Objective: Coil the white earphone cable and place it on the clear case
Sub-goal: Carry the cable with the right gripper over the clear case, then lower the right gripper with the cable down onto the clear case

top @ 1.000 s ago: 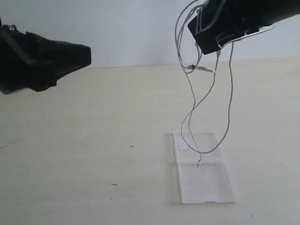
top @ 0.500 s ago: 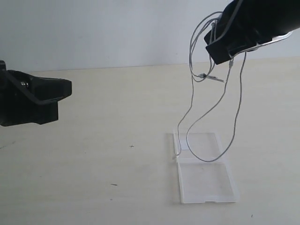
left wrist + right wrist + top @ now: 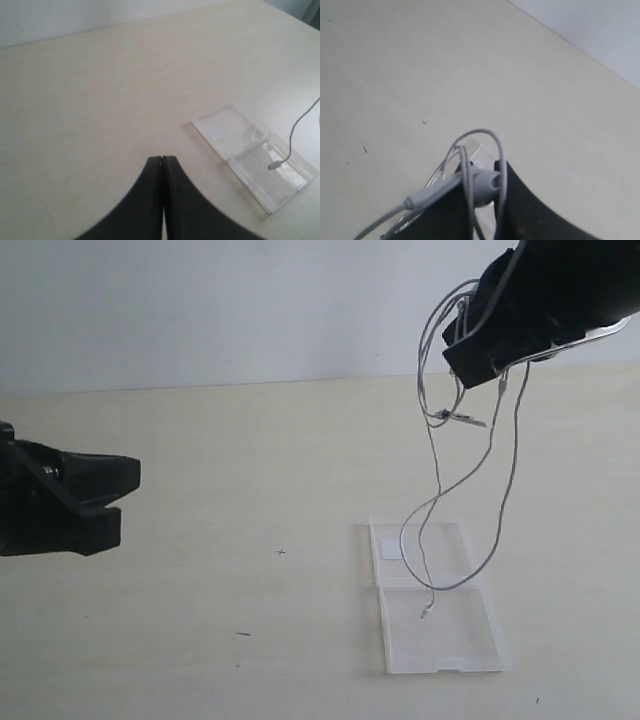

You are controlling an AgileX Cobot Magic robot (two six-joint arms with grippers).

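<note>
Pale table [image 3: 200, 440], clear case [image 3: 455, 645] lying open

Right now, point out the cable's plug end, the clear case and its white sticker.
cable's plug end [image 3: 424, 612], exterior view, dangling tip
clear case [image 3: 445, 668], exterior view, near half's rim
white sticker [image 3: 391, 547], exterior view, middle

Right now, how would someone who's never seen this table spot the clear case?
On the pale table, follow the white earphone cable hanging from the right end effector down to its loose tip. Beneath it lies the clear case, opened flat in two hinged halves. It alone is see-through, with a small white sticker in one half.
</note>
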